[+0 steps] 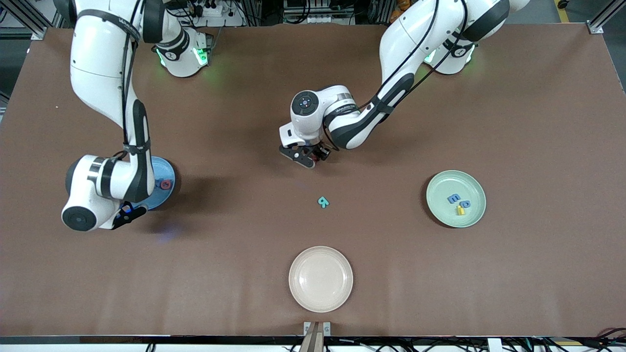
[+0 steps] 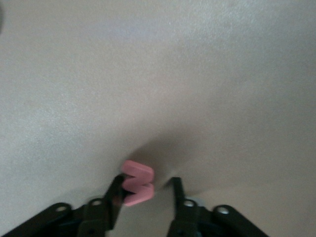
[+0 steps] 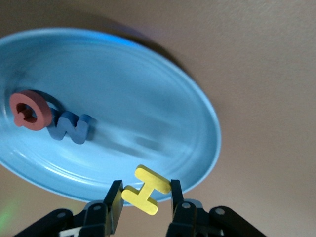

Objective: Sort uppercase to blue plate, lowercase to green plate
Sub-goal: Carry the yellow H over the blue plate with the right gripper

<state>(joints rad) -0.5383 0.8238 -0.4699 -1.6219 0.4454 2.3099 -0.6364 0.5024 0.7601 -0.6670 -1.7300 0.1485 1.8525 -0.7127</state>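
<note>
Our right hand (image 3: 143, 195) grips the yellow H (image 3: 145, 189) over the blue plate (image 3: 163, 123); our left hand (image 2: 145, 190) narrows beside the pink m (image 2: 137, 182) on the desk (image 1: 489, 274).

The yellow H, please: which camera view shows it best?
The right wrist view: the yellow H sits large between the right gripper fingers, over the blue plate rim. In the front view the right arm hides it. The left wrist view shows only a pink letter at the left gripper.

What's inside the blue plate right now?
In the blue plate lie the red Q and blue M. The right gripper holds the yellow H above its rim. From the front, the arm covers most of it.
</note>
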